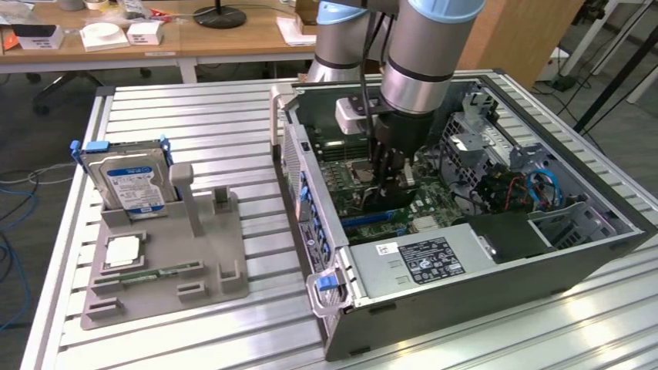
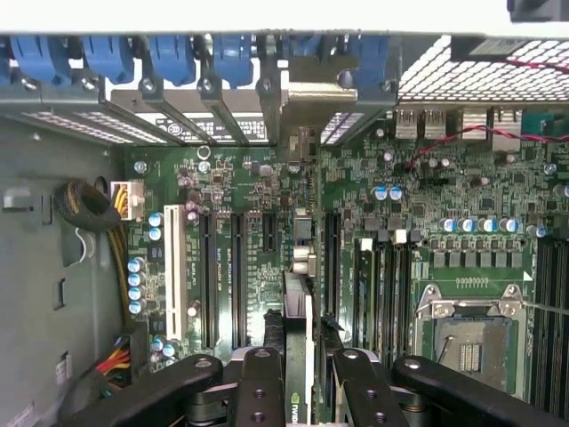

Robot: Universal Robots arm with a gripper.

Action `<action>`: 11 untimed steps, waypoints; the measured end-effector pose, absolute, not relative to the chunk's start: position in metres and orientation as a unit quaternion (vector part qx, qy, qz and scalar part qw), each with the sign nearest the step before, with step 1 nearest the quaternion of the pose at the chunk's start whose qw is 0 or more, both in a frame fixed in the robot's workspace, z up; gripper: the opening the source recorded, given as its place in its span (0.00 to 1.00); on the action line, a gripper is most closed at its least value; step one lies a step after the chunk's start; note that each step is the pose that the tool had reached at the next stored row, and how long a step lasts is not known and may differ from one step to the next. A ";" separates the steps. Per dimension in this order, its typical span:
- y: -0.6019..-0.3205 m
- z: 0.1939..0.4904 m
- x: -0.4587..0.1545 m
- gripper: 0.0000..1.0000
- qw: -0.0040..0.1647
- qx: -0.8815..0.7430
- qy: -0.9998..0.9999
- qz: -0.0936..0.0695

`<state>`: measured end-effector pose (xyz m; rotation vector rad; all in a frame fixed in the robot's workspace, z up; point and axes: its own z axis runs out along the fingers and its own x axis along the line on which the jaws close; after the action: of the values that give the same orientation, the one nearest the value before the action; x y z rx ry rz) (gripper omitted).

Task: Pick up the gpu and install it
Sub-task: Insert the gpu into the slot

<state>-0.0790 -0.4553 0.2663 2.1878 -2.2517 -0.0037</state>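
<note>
The gpu (image 2: pixel 297 307) is a thin dark card seen edge-on in the wrist view. It stands upright between the black fingers (image 2: pixel 260 384), and its metal bracket (image 2: pixel 309 100) lies against the case's rear slot row. My gripper (image 2: pixel 298 378) is shut on the card's upper edge. The card sits over the motherboard (image 2: pixel 418 191), in line with the long black expansion slots (image 2: pixel 238 276); whether it is seated in one I cannot tell. In the exterior view, my gripper (image 1: pixel 387 181) reaches straight down into the open computer case (image 1: pixel 494 277), with the gpu (image 1: pixel 383 203) just below it.
A white slot (image 2: pixel 175 267) and the processor socket (image 2: pixel 467 342) flank the card. The power supply (image 1: pixel 427 258) fills the case's near end. On the exterior view's left, a grey holder (image 1: pixel 206 254) carries the blue-labelled hard drive (image 1: pixel 129 181) and a green memory stick (image 1: pixel 154 274).
</note>
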 end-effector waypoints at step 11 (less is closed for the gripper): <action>-0.455 0.266 -0.080 0.26 0.001 0.697 -0.717 -0.001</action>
<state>-0.0801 -0.4553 0.2657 2.1878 -2.2517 -0.0038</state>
